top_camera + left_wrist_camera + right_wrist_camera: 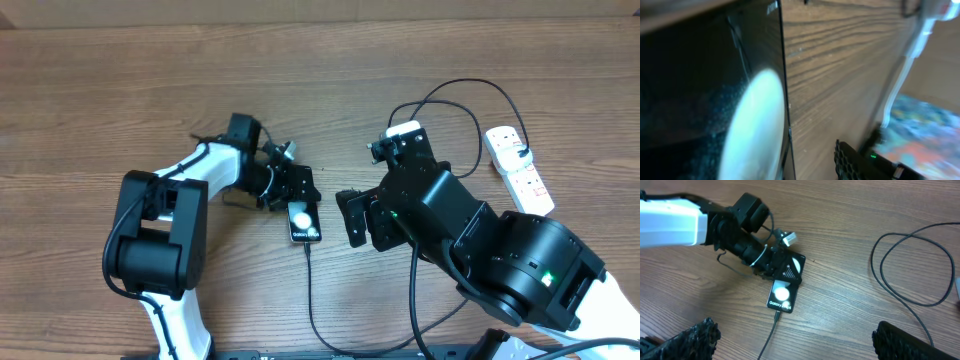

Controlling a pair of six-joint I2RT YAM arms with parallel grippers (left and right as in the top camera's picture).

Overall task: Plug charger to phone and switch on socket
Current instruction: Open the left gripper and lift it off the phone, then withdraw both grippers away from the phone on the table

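Phone point(305, 221), charger point(310, 290), socket point(520, 172), one of each

The left arm point(200, 165) is white with black joints, the right arm point(470, 225) black with green lights.

The far end of the phone point(305, 222) is covered by the left claw point(296, 190), whose jaws cannot be made out. In the left wrist view the phone is blurred and cut off by the edges. On the socket point(518, 168), switch positions are too small to be read.
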